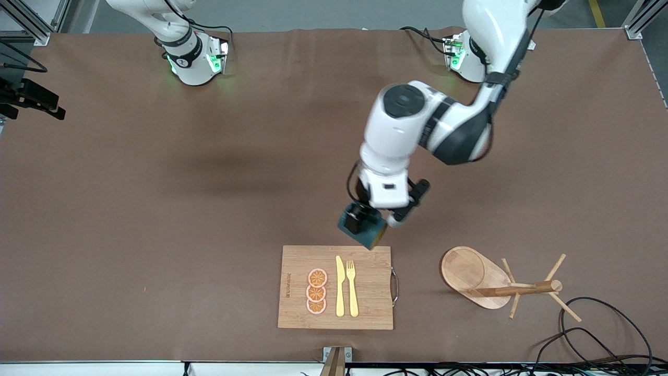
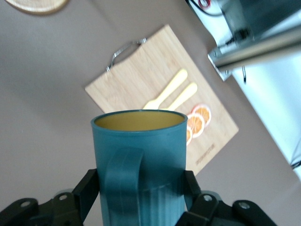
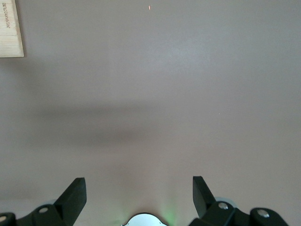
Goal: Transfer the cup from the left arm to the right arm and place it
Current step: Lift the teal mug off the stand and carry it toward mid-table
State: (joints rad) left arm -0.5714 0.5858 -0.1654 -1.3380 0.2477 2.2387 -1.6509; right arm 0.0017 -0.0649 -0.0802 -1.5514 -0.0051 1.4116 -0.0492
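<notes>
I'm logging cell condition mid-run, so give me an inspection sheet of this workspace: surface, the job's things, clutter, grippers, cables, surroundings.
Surface: brown table, no spills seen.
Job's things: cup, teal with yellow inside, held in the air.
Clutter: cutting board carrying a yellow knife, yellow fork and three orange slices; wooden mug tree toward the left arm's end.
Grippers: left gripper shut on the cup, over the table just above the board's edge; right gripper open over bare table.
Cables: black loops near the mug tree.
Surroundings: metal frame rails at the table corners.
</notes>
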